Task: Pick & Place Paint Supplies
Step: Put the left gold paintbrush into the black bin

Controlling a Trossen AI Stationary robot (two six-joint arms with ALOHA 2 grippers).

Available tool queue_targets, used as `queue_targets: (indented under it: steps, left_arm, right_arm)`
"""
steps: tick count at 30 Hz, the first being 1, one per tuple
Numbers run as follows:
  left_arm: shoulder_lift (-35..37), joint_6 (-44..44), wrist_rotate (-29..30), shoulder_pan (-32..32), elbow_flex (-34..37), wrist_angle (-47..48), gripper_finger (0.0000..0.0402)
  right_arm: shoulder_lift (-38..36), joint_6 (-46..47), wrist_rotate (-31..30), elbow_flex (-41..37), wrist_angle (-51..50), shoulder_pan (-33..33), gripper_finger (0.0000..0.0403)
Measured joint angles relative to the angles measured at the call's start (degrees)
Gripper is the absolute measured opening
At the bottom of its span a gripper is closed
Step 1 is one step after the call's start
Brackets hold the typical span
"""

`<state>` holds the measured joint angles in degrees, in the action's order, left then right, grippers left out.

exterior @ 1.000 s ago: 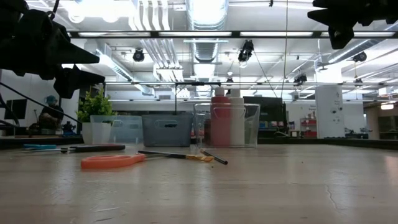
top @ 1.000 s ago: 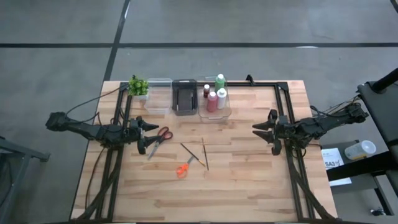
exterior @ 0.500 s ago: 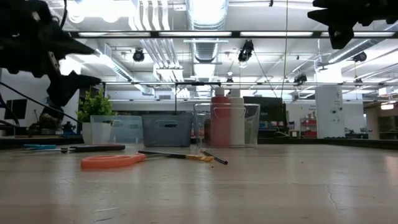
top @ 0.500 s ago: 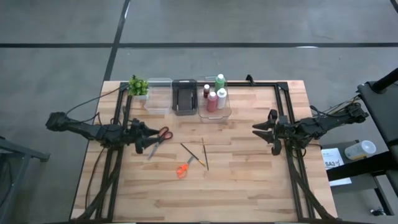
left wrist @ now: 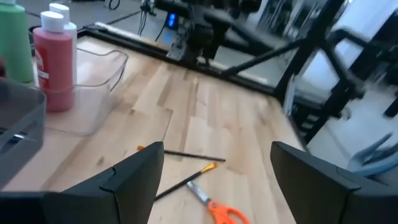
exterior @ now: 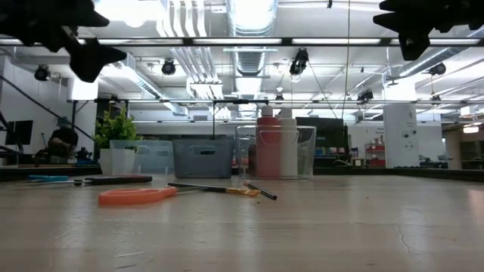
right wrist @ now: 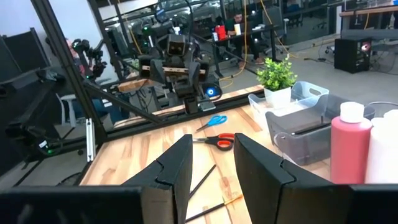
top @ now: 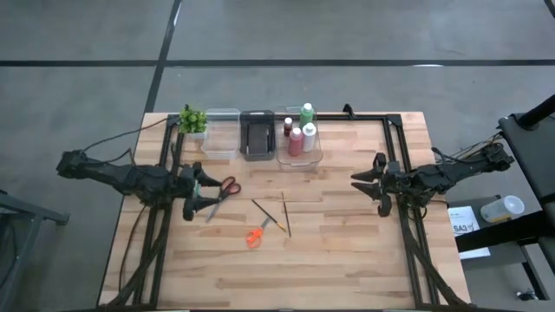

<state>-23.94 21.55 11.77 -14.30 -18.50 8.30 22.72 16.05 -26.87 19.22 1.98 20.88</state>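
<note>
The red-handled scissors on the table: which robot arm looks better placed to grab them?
The left. Its end effector hangs open right beside the red-handled scissors, while the right end effector waits across the table.

In the low view, the left hand (exterior: 83,49) is a dark silhouette cut off by the picture's top left corner, and the right hand (exterior: 423,23) is likewise cropped at the top right; neither shows its fingers clearly there. The scissors (exterior: 91,180) appear only edge-on at the far left of the worktop (exterior: 302,227), their red handles not discernible. In the left wrist view, the green bottle (left wrist: 13,40) and the dark bin (left wrist: 18,124) are cut by the picture's edge. In the right wrist view, the white bottle (right wrist: 382,146) is cropped, and a person (right wrist: 235,25) in the room behind is too small to make out.
</note>
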Motion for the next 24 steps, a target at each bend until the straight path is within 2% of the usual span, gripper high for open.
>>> queue_targets:
  steps: [16,24]
  left_arm:
    - [-37.02,-4.34,-0.61,4.64,-21.54,3.39,0.0303]
    - [-50.67,-8.61,-6.37,6.44,-33.26,5.63,0.0303]
  right_arm:
    - [-0.07,0.00,0.00,0.00,-0.07,-0.01,0.0116]
    - [-0.09,0.00,-0.01,0.00,-0.09,0.00,0.0116]
